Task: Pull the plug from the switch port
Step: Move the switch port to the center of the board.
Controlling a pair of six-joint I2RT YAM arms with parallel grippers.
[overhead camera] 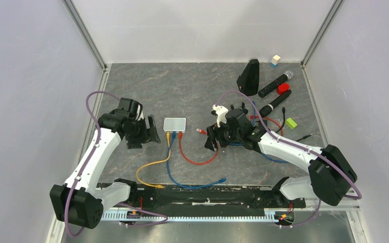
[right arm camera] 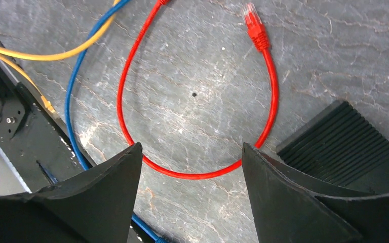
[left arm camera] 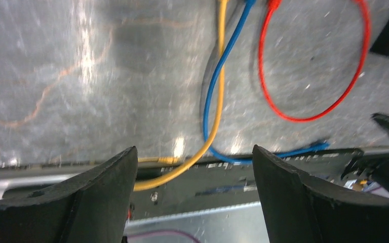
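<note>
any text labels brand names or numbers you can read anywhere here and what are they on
None can be read in any view.
White switch: the top looks plain, no print visible.
Red cable: no legible print on the jacket or plug.
Black wedge: any marking is too small to tell.

Far right on the grey marbled worktop (overhead camera: 192,86): a black wedge (overhead camera: 248,77), a small white cube (overhead camera: 275,60), a grey-headed microphone (overhead camera: 275,84), a red disc (overhead camera: 283,88), a black rod-shaped device (overhead camera: 274,105) and a green block (overhead camera: 290,123).
</note>
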